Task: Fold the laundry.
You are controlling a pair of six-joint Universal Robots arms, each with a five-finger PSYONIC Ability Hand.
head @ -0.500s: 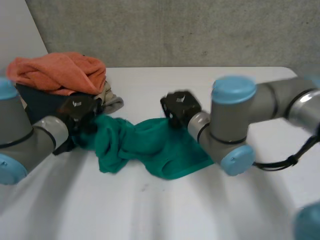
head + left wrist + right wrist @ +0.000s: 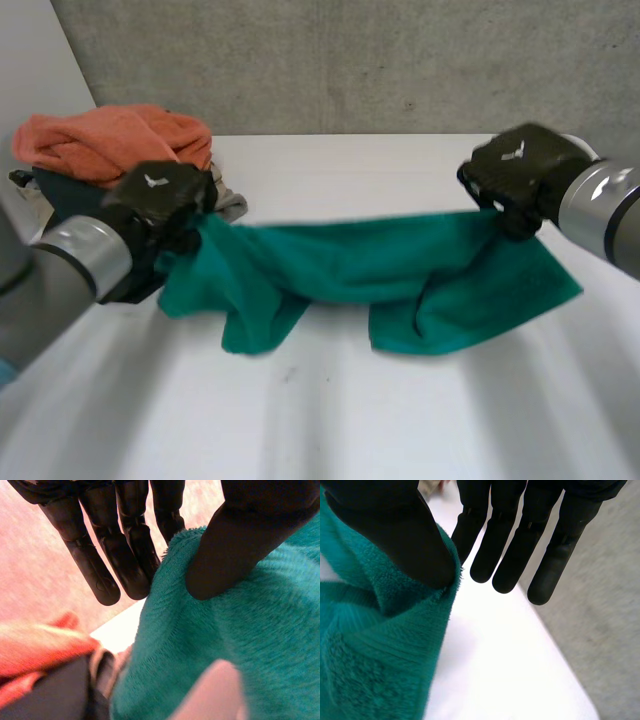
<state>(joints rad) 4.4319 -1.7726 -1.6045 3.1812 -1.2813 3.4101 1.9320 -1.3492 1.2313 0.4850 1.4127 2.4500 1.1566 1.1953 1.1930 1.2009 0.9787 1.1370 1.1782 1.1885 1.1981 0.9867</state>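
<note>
Soft, even light falls from above on the white counter, which shows bright. The green towel lays a faint, soft-edged shadow beneath its sagging folds. The grey wall behind looks dimmer.

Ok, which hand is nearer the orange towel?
Left. The left hand pinches one end of the green towel right beside the orange towel; the right hand pinches the other end, far across the table.
</note>
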